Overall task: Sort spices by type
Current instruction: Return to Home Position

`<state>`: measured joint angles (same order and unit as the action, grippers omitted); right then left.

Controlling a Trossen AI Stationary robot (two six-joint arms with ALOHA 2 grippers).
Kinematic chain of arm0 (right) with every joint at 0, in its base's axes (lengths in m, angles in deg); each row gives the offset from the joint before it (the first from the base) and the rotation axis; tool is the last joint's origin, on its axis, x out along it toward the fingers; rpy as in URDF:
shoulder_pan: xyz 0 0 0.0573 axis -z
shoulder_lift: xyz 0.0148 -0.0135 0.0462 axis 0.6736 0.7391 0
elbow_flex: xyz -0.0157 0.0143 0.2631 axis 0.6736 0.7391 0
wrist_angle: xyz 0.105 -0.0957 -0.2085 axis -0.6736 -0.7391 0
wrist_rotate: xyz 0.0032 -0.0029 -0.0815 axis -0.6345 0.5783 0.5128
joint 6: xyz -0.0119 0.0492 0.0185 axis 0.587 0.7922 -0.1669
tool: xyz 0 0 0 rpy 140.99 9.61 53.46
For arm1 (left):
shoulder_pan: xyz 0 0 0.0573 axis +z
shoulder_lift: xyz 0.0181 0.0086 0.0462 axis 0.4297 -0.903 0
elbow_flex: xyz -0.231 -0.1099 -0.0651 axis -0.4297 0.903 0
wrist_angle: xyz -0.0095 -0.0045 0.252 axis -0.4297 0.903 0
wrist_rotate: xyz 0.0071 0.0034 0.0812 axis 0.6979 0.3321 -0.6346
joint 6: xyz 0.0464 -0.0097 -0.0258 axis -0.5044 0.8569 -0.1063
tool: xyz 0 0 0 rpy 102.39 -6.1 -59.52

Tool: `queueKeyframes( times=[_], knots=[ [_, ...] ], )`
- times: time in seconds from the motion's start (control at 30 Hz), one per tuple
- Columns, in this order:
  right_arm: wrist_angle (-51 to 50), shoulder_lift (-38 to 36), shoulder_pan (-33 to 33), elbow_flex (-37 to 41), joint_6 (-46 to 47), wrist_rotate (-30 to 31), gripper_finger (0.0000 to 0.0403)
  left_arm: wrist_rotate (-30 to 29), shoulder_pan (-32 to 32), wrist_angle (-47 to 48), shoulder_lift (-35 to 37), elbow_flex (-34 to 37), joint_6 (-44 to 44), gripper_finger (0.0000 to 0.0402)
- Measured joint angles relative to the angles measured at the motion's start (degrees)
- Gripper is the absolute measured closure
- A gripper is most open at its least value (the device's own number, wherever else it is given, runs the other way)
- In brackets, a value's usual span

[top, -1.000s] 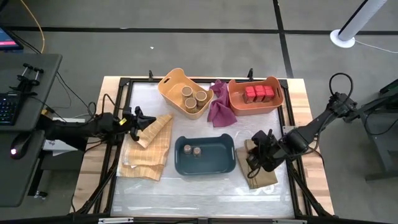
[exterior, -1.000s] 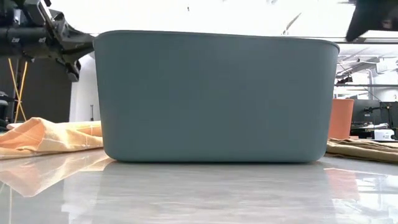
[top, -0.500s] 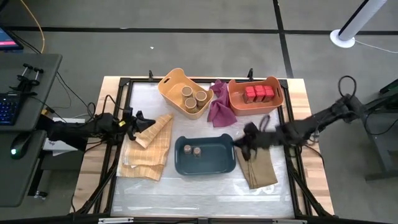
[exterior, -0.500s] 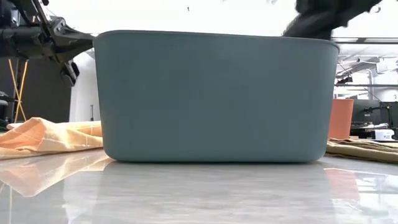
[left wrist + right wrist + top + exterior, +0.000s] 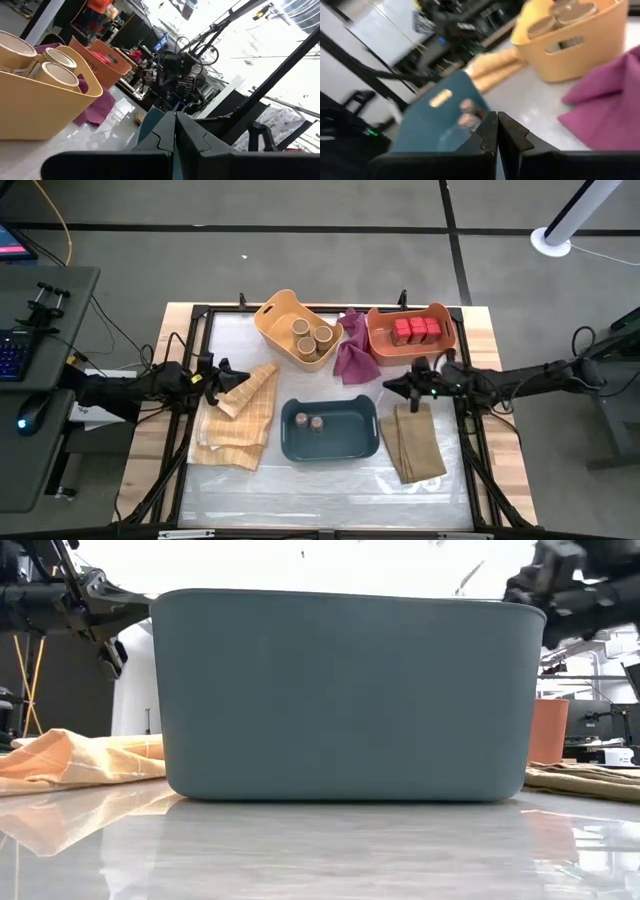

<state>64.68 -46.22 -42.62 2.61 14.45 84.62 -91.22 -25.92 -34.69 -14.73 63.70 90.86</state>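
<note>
We find the right claw (image 5: 392, 388) clenched on nothing, hovering between the blue bin (image 5: 345, 436) and the orange bin (image 5: 410, 353). The left claw (image 5: 236, 376) is clenched too, over the striped cloth (image 5: 235, 430). Two jars (image 5: 310, 421) sit in blue, cylinders (image 5: 312, 337) in the yellow bin (image 5: 275, 320), and red tins (image 5: 415, 330) in orange.

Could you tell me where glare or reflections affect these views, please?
Low view: the blue bin fills the frame and is mirrored in the glossy table, with washed-out brightness behind it. Left wrist view: the room beyond the yellow bin is strongly backlit, white in places. High view: even lighting, slight sheen on the plastic cover.
</note>
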Motion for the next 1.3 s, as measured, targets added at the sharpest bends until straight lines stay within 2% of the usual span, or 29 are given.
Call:
queueKeyframes(
  times=[0.1,0.27,0.63,0.9,1.13,1.3],
  knots=[
    [6.3,-4.2,-3.6,5.0,1.5,3.8,0.0403,0.0,0.0,0.0,0.0,0.0,0.0,0.0401],
    [6.6,-8.0,-5.9,8.1,-0.7,11.4,0.0403,0.0,0.0,0.0,0.0,0.0,0.0,0.0401],
    [-6.8,-8.4,-5.7,8.6,-1.1,12.4,0.0403,0.0,0.0,0.0,0.0,0.0,0.0,0.0401],
    [-12.4,-8.8,-5.8,8.6,-1.1,12.4,0.0402,0.0,0.0,0.0,0.0,0.0,0.0,0.0401],
    [-21.4,-21.2,-6.1,8.6,-1.1,12.1,0.0402,0.0,0.0,-0.1,0.2,0.0,0.0,0.0401],
    [-24.1,-31.3,-6.1,8.6,-1.1,12.0,0.0402,0.0,0.0,0.0,0.2,0.0,0.0,0.0401]
  ],
)
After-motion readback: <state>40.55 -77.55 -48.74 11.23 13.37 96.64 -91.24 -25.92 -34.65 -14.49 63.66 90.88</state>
